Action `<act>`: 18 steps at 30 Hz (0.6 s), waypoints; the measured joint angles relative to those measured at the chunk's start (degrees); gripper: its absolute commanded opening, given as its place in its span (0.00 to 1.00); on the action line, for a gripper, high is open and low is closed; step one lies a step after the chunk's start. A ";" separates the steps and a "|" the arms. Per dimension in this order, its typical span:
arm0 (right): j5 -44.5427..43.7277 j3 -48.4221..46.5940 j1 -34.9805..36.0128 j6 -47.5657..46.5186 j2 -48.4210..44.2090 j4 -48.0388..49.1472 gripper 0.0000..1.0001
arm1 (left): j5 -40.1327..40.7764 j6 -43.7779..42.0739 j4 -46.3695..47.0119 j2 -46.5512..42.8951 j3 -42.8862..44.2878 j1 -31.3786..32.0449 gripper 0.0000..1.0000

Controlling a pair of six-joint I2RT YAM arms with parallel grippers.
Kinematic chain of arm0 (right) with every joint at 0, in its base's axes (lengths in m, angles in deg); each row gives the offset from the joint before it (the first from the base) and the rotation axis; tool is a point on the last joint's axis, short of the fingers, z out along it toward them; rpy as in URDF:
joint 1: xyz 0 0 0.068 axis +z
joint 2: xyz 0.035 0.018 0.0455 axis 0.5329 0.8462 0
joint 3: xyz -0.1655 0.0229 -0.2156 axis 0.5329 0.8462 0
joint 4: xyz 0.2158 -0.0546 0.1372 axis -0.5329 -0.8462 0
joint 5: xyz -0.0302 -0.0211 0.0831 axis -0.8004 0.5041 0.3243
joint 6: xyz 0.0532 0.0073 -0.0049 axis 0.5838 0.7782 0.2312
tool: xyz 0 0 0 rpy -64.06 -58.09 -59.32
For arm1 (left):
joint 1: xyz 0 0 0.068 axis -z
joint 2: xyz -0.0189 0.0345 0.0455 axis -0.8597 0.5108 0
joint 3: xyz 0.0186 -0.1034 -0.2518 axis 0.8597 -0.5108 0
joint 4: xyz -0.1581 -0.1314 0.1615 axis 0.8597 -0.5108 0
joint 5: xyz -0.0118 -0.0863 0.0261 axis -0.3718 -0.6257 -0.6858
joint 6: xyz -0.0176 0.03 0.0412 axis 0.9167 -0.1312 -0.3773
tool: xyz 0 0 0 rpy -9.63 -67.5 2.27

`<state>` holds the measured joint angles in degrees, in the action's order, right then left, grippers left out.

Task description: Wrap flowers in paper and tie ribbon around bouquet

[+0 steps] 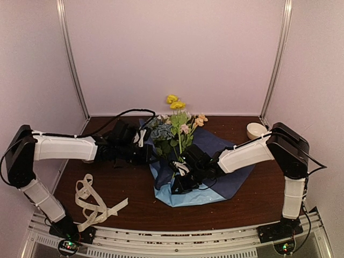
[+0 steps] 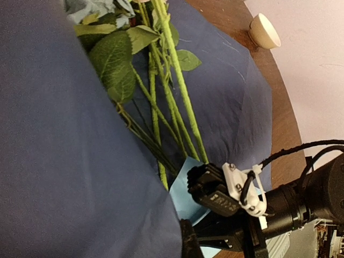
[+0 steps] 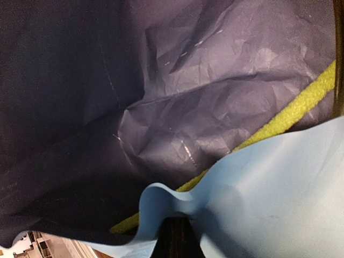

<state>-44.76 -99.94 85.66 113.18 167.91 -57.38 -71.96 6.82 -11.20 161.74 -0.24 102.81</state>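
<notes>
Evidently the wrapping step is in hand. The paper (image 1: pixel 231 161) lies navy face up at the middle of the counter (image 1: pixel 269 201), spreading toward its right edge. The flowers (image 1: pixel 173 122) rest on it, blooms toward the far edge and green stems (image 2: pixel 180 107) running back toward the near edge.

The right claw (image 1: pixel 180 180) is closed on the paper's near flap, which is turned up so its light-blue face shows just beside the stem ends. The left claw (image 1: pixel 143 146) is closed at the paper's left edge. A raised navy sheet covers the left part of the left wrist view and hides most of its fingers, so it most likely pinches that edge, though the pinch itself is not visible.

The next move, as I judge it, is to carry the left side over the stems toward the right claw while the near flap is kept tucked. That would form a cone with the blooms out. Both arms must work together without dragging the stems or tearing the creased sheet.

The ribbon (image 1: pixel 94 201) lies loosely looped by the near-left corner, well apart from the paper, so tying is not yet begun. A small white bowl (image 1: pixel 256 129) stands near the far-right corner, out of the way. The right arm lies across the sheet's right half, and the spreading leaves could catch a fold coming over.
</notes>
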 measured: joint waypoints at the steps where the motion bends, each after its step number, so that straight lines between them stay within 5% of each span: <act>1: 0.04 0.13 -0.07 0.00 0.00 0.26 0.00 | -0.61 -0.55 -0.13 1.53 1.44 0.13 0.00; 18: -0.02 10.60 -2.25 3.89 -7.98 10.23 0.05 | -7.17 -4.15 -1.20 20.06 17.75 0.42 0.00</act>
<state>-44.78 -89.34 83.40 117.07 159.94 -47.15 -79.13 2.67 -12.40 181.80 17.51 103.22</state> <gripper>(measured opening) 0.042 0.013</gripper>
